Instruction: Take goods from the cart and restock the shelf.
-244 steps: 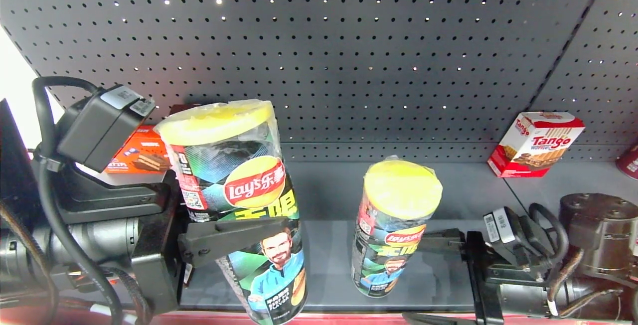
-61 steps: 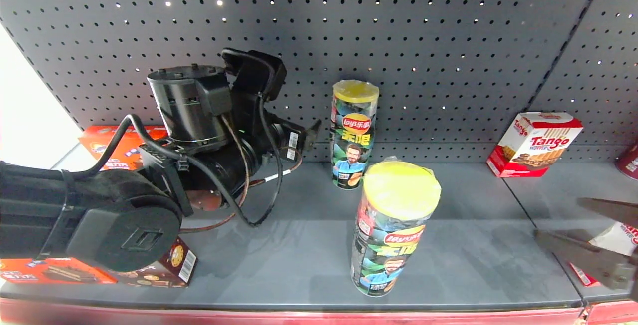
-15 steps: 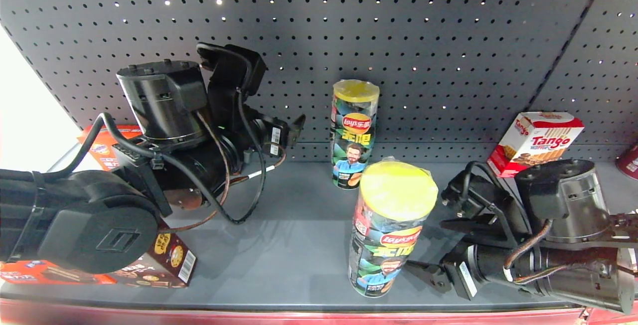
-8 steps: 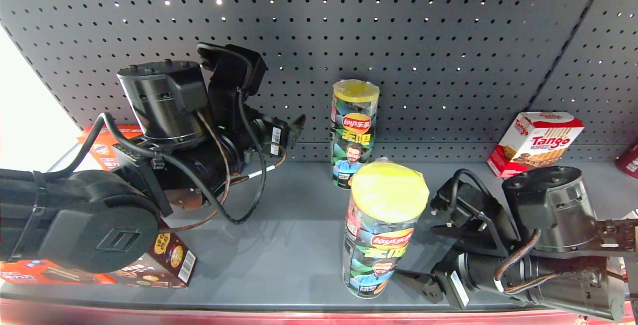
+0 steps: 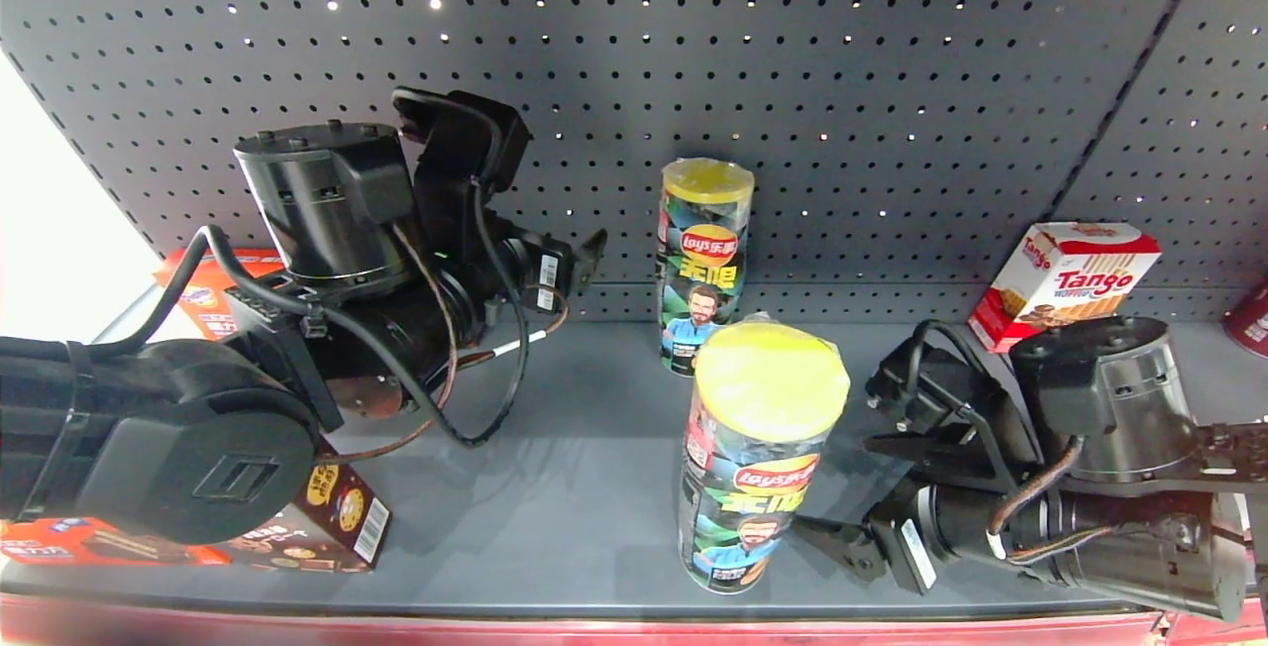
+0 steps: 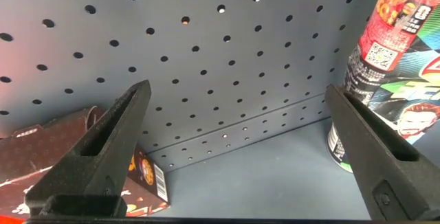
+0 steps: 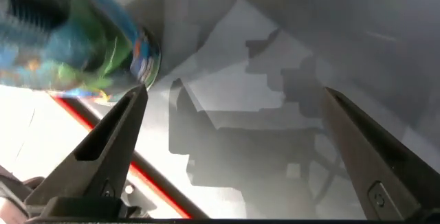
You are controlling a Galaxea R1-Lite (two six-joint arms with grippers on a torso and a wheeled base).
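Two robot end effectors are hovering over a grey shelf (image 5: pixel 575 487) stocked with chip cans.
The left end effector (image 6: pixel 237 90) is gaping wide near the pegboard (image 5: pixel 792 81), and the back can (image 5: pixel 703 269) is standing just past one fingertip. The right end effector (image 7: pixel 234 92) is also spread, gripping nothing. The front can (image 5: pixel 758 468) is standing upright just beside one of its fingers, and a wafer box (image 5: pixel 1065 284) is sitting well behind it.

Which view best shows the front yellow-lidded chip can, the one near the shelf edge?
Head view: the yellow-lidded cylindrical chip can stands upright and whole, lid to base. The right wrist view catches one blurred end of it. The left wrist view faces the matching rear can instead.
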